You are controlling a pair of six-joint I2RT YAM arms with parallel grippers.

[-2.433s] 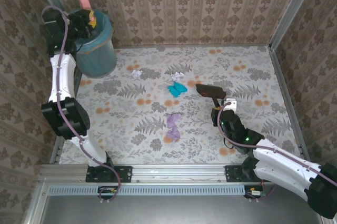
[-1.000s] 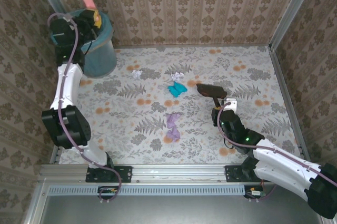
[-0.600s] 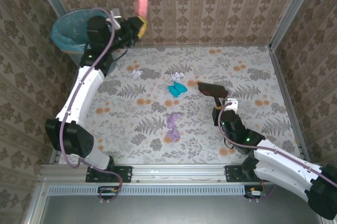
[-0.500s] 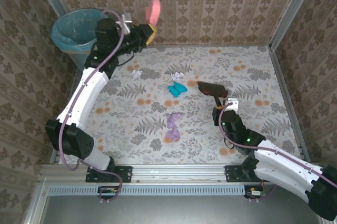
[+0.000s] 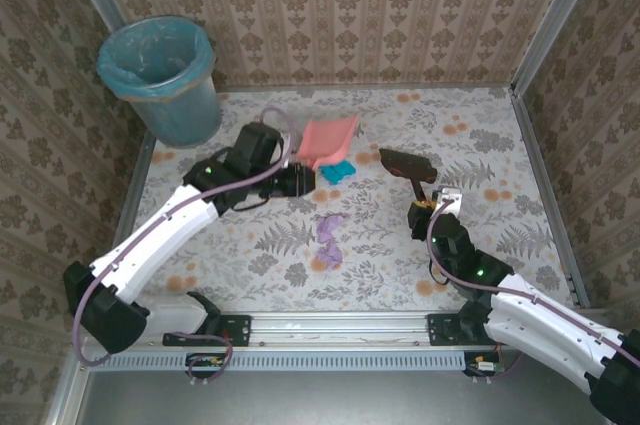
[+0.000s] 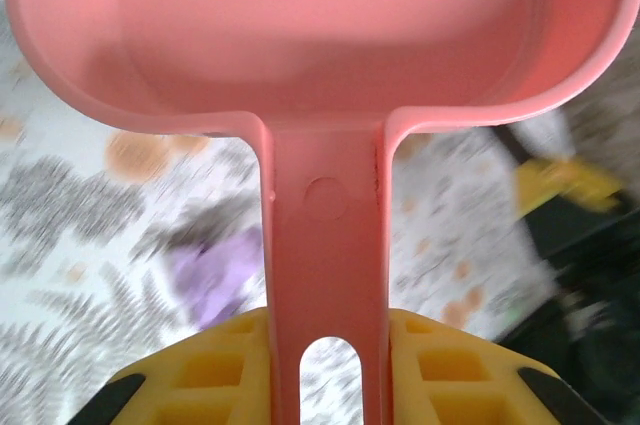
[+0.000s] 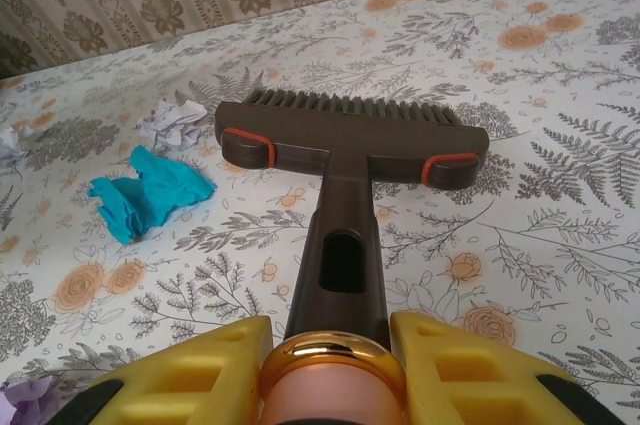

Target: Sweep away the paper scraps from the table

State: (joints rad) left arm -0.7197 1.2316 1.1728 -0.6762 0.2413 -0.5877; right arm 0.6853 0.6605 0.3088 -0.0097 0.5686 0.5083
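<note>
My left gripper [image 5: 292, 171] [image 6: 325, 370] is shut on the handle of a pink dustpan [image 5: 328, 139] [image 6: 320, 35], which is well above the middle of the table [image 5: 480, 135]. A teal paper scrap [image 5: 339, 172] [image 7: 150, 190] lies just in front of the pan's edge. A lilac-purple scrap [image 5: 329, 238] [image 6: 215, 270] lies nearer the front. My right gripper [image 5: 428, 203] [image 7: 335, 370] is shut on the handle of a dark brush [image 5: 405, 163] [image 7: 350, 135], whose bristles are held above the cloth right of the teal scrap. A whitish wad [image 7: 172, 125] lies behind the teal one.
A teal-lined bin [image 5: 163, 75] stands in the back left corner. Brown patterned walls and metal posts close in the table on three sides. The rail with both arm bases [image 5: 330, 330] runs along the near edge.
My left arm has swung from above the bin at the back left down to the table's middle, bringing the dustpan above and just behind the teal scrap. The right arm and brush barely shifted.
</note>
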